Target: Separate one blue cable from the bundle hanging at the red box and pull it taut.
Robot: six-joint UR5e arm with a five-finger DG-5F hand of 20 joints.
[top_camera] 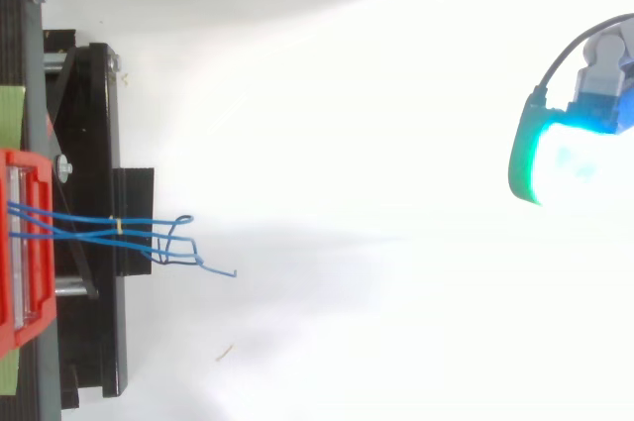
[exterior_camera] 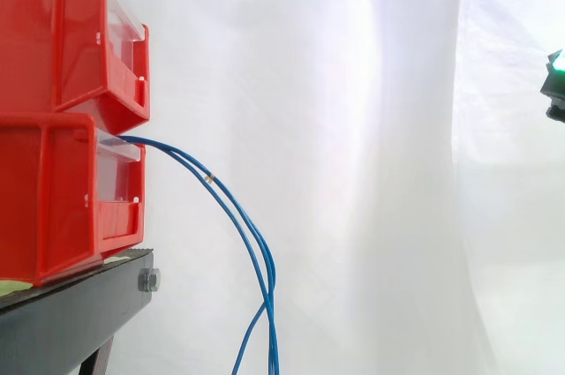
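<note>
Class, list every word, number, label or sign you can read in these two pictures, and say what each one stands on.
None: no text can be read anywhere.
On the red bins: plain fronts, no print.
On the tan band around the blue cables: too small to tell.
On the green strip on the black stand: no print visible.
On the hand: no readable marks.

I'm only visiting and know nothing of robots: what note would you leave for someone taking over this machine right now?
Hand: at the right, far from the cables, touching nothing of the job; open or shut cannot be told.
Blue cables: leave the lower red bin and hang slack, close together, beside the black stand, a small pale band round them.
Done: nothing yet.
Left: reach the bundle, separate one cable, pull it taut.
</note>
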